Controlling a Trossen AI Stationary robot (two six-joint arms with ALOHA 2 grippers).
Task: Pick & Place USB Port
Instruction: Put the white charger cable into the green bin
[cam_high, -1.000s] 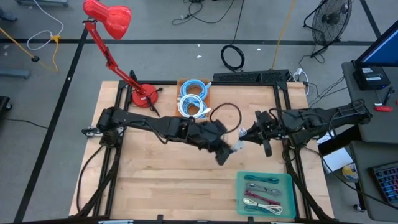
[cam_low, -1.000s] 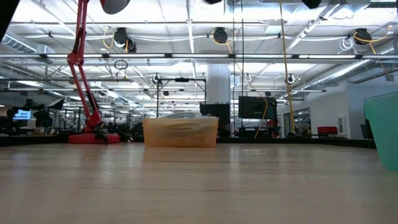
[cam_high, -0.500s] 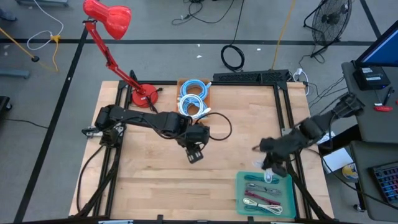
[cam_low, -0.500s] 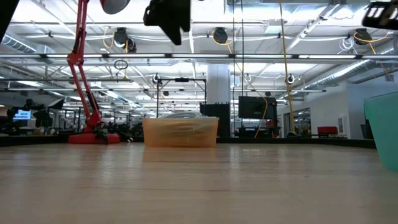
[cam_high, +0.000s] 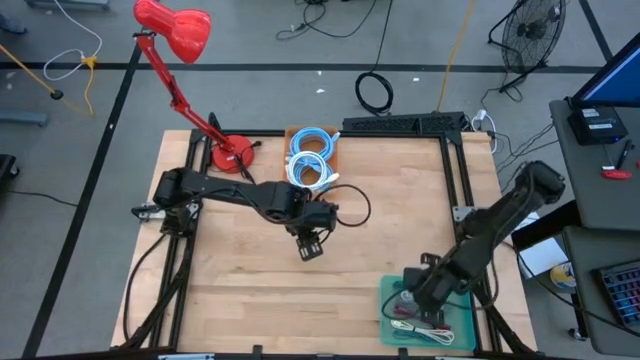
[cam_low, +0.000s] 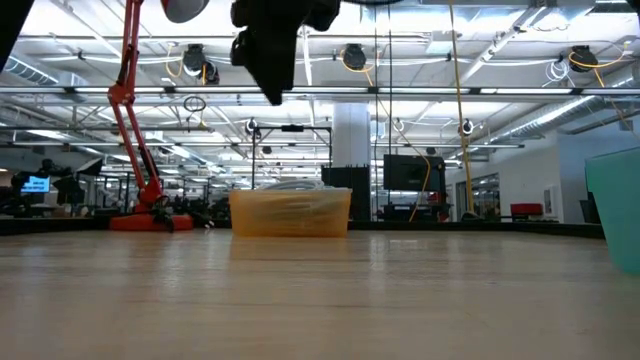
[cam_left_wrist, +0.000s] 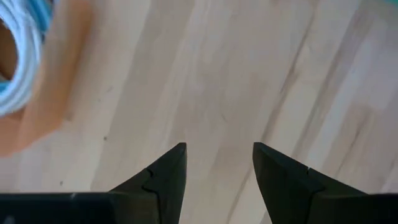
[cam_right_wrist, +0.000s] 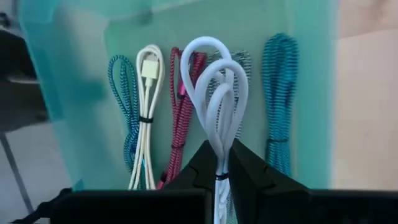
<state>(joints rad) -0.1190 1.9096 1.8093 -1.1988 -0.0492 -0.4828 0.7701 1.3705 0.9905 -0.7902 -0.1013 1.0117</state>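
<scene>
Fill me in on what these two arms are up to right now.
The right gripper is shut on a coiled white cable and holds it over the teal tray at the table's near right corner, where several bundled cables already lie side by side. The left gripper is open and empty above bare wood near the middle of the table, close to the orange bin of blue and white cables. The white cable is not yet released.
</scene>
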